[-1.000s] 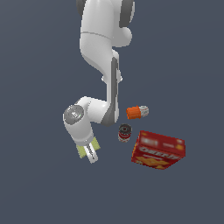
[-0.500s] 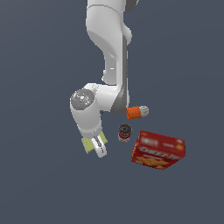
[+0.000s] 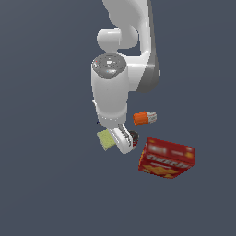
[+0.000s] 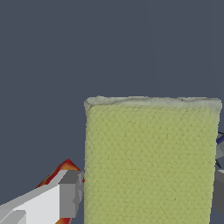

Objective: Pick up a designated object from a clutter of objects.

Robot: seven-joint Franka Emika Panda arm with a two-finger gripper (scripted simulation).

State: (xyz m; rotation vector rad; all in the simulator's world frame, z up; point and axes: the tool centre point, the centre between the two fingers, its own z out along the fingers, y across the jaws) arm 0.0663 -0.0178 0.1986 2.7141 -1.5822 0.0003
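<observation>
The flat, pale yellow-green rectangular block [image 3: 105, 139], sponge-like and finely pebbled [image 4: 151, 162], sits clamped between the white arm's gripper [image 3: 117, 140] fingers [image 4: 57, 201], one grey pad on each side. To the exterior view's left of the block, the plain dark grey ground [image 3: 46, 175] lies open. To its right crowd a small dark can [image 3: 134, 137], an orange cylinder with a white end [image 3: 144, 118], and a large glossy red cracker box [image 3: 167, 158].
</observation>
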